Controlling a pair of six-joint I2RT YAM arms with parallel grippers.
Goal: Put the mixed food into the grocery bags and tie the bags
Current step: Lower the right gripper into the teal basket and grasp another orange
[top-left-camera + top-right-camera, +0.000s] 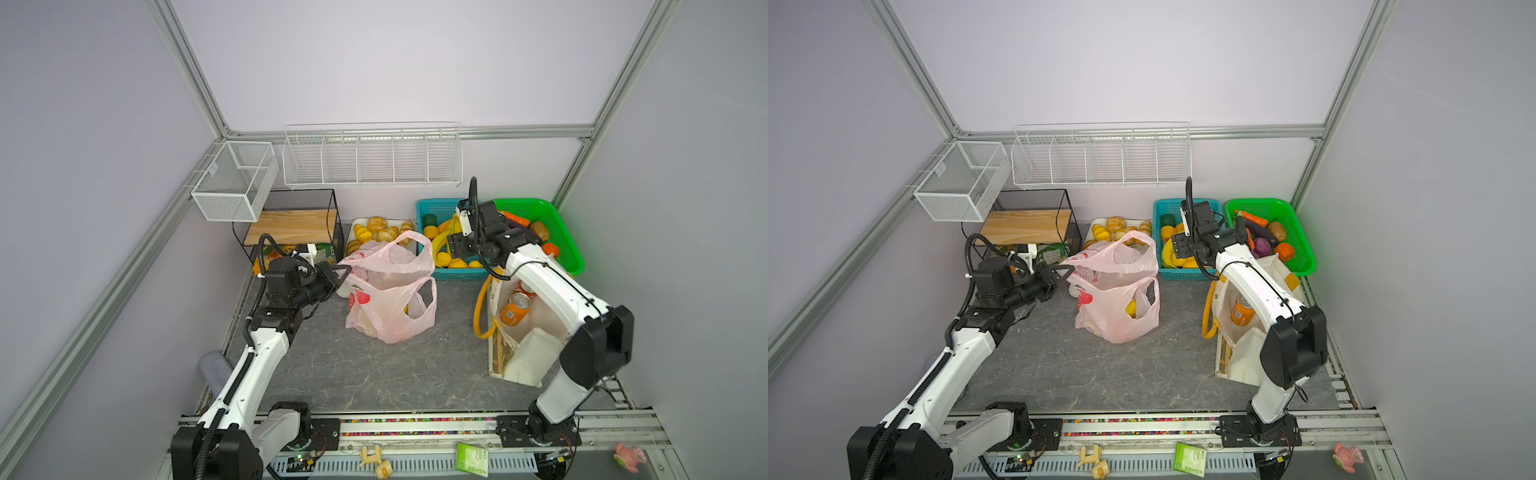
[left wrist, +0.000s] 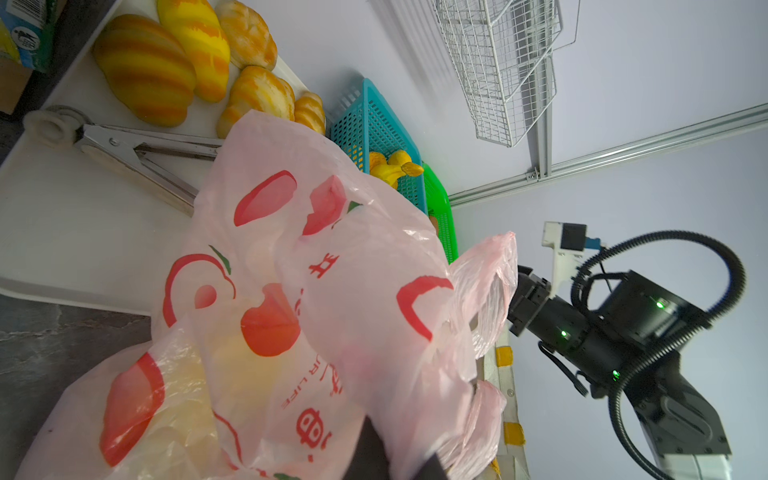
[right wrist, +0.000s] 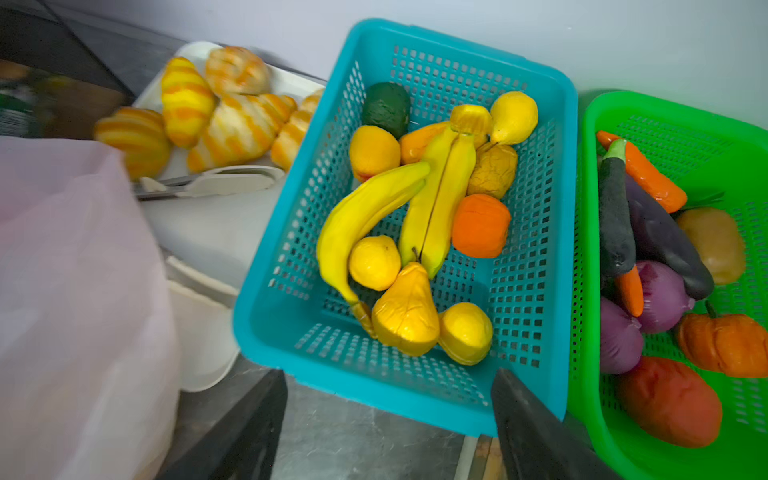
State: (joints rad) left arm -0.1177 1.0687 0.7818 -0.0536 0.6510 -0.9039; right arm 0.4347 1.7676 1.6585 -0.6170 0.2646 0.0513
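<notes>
The left pincer (image 1: 343, 272) was clamped tight on the left side of the pink bag's (image 1: 390, 299) rim, the thin plastic drawn to a point at its tip. The bag stood mid-surface, toward the far edge, its mouth gaping and both loop handles free; a yellow fruit (image 1: 1131, 308) showed through its side. The right pincer (image 3: 390, 374) hung wide open and empty above the near rim of the teal basket (image 3: 552, 249), which sat against the far edge, toward the far right corner. Just beyond its spread fingers (image 3: 528, 419) lay the pear (image 3: 405, 311), with the bananas (image 3: 365, 212) and an orange (image 3: 480, 226) farther in; none of them was touched. The canvas tote (image 1: 536, 353) stood along the right edge, under the right arm and well apart from both pincers; inside it the orange soda can (image 1: 515, 309) lay beside the red cola can (image 1: 527, 287). A green basket (image 3: 590, 208) of vegetables sat just beside the teal one.
</notes>
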